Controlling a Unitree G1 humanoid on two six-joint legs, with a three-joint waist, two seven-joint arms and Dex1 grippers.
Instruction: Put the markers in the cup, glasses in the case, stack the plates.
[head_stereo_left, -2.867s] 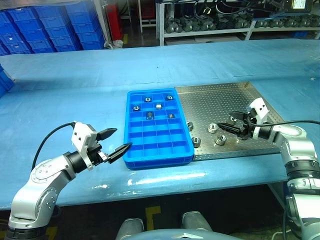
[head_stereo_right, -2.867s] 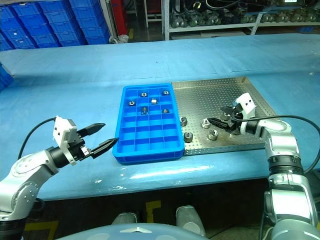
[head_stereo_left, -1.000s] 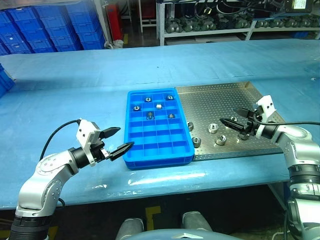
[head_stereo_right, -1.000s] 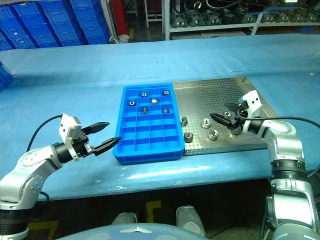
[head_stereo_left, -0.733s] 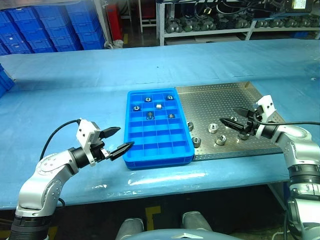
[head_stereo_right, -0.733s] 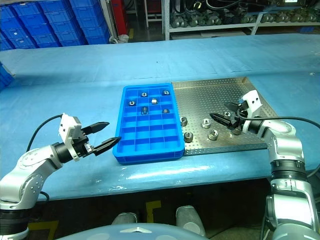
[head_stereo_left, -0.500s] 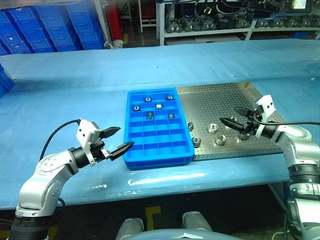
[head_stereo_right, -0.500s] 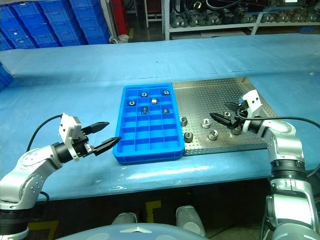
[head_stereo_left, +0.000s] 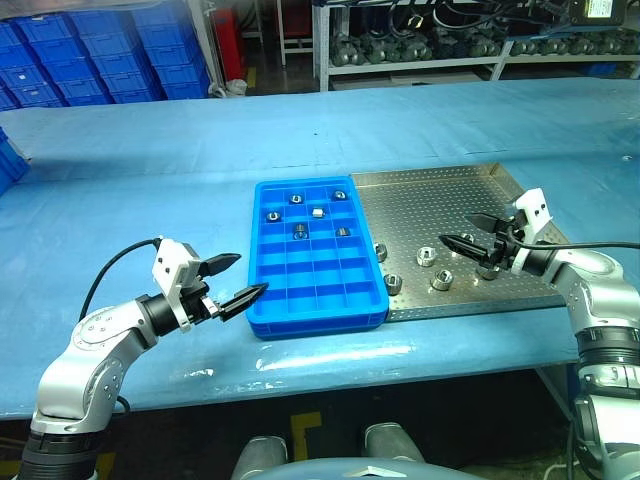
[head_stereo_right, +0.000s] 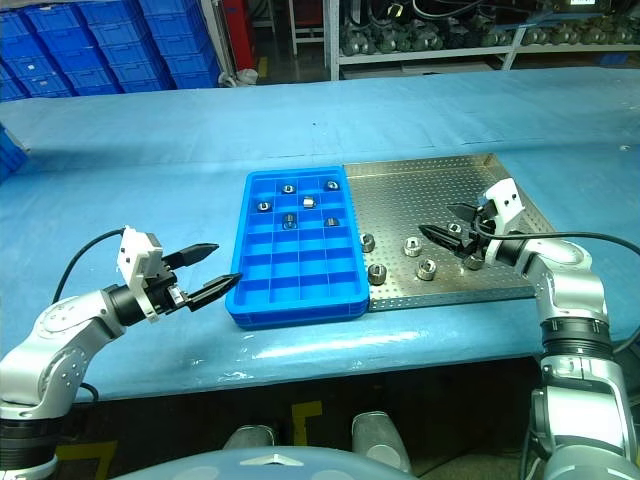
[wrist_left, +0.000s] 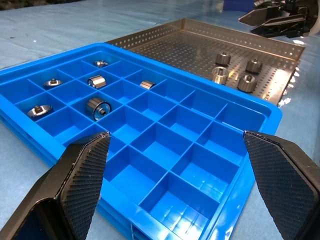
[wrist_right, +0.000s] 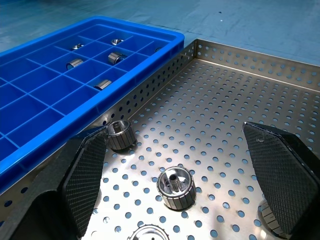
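Observation:
The markers, cup, glasses, case and plates are out of view. My left gripper (head_stereo_left: 249, 275) is open with nothing between its fingers, hovering just off the front left corner of a blue compartment tray (head_stereo_left: 318, 322). Over a perforated metal tray (head_stereo_left: 440, 190), my right gripper (head_stereo_left: 457, 230) is also open and holds nothing, pointing at several metal nuts (head_stereo_left: 425, 256). In the right wrist view three nuts lie on the perforated sheet between the open fingers (wrist_right: 87, 175).
The blue tray's far compartments hold several small metal parts (head_stereo_left: 299, 232). Its near compartments (wrist_left: 170, 150) are bare. Loose nuts (head_stereo_left: 392, 284) sit along the metal tray's left side. Blue cloth covers the table (head_stereo_left: 150, 170). Blue crates (head_stereo_left: 110, 50) and shelving stand behind.
Since 2.9 s ago both my grippers have barely moved. Nothing has moved over the last second.

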